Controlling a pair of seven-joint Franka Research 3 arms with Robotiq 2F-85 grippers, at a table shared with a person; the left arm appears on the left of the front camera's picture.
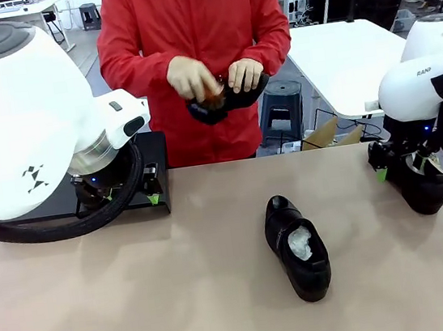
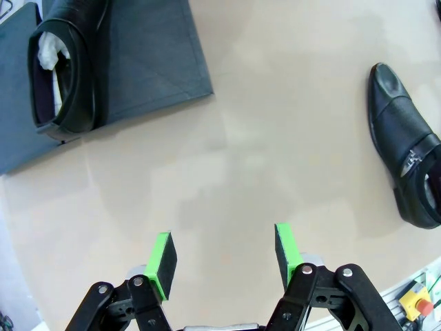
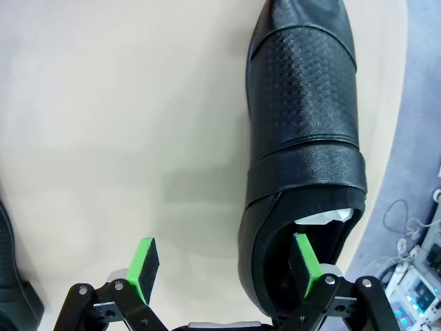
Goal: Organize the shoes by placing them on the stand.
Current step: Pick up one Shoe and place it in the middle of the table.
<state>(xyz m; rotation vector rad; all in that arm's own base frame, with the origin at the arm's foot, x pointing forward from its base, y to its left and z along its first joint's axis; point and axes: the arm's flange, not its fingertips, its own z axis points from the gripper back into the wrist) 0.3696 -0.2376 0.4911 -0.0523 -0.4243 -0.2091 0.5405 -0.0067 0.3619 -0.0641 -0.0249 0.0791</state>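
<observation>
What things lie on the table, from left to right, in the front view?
Black stand → black shoe with white paper stuffing → black shoe near the table's right edge.

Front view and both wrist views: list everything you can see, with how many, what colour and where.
shoes: four, black; middle shoe at the table's centre; right shoe near the table's right edge; stand shoe lying on the stand; held shoe in the person's hands
stand: one, black, table's far left
brush: one, brown, against the held shoe
table: one, beige
person: one, red jacket, far side
hands: two, close together near the top middle of the front view, around the held shoe and brush
left gripper: one, black with green pads, open over bare table by the stand
right gripper: one, same colours, open, one pad at the right shoe's opening
</observation>
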